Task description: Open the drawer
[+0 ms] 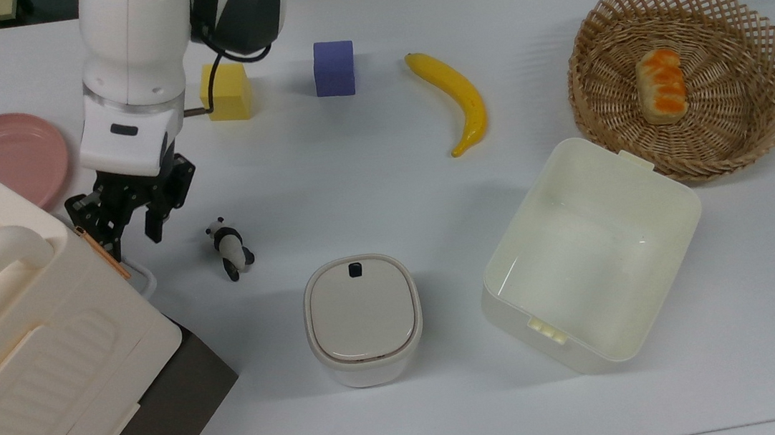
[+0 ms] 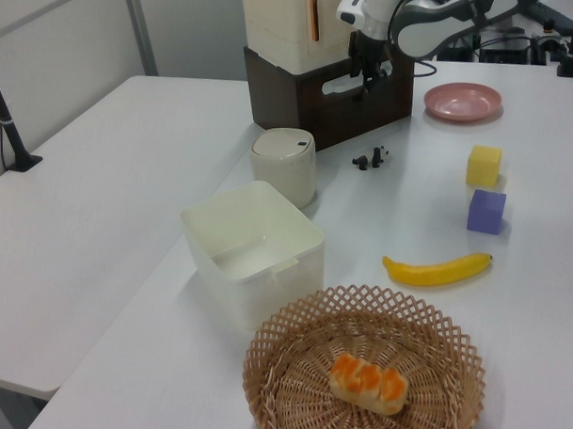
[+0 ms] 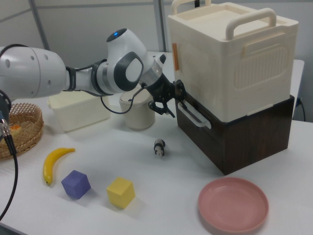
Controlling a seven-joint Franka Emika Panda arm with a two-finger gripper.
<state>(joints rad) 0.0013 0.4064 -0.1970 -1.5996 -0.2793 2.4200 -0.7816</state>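
Observation:
The drawer's dark brown front (image 3: pixel 201 136) sits flush in the brown cabinet under the cream ribbed box (image 3: pixel 230 58). Its thin whitish loop handle (image 3: pixel 194 115) runs along the front, and the handle (image 2: pixel 346 80) also shows in the left view. One end of the handle (image 1: pixel 143 279) peeks out from under the box in the top view. My gripper (image 1: pixel 130 234) hangs open at the handle's end, fingers pointing at the drawer front with the handle between them. The right view puts the gripper (image 3: pixel 171 100) close to the handle's left end.
A panda figurine (image 1: pixel 230 248) lies right beside the gripper. A lidded cream bin (image 1: pixel 363 319), an open cream tub (image 1: pixel 589 254), a banana (image 1: pixel 458 98), purple cube (image 1: pixel 334 68), yellow cube (image 1: pixel 226 92), pink plate (image 1: pixel 10 156) and wicker basket (image 1: pixel 686 78) are spread over the white table.

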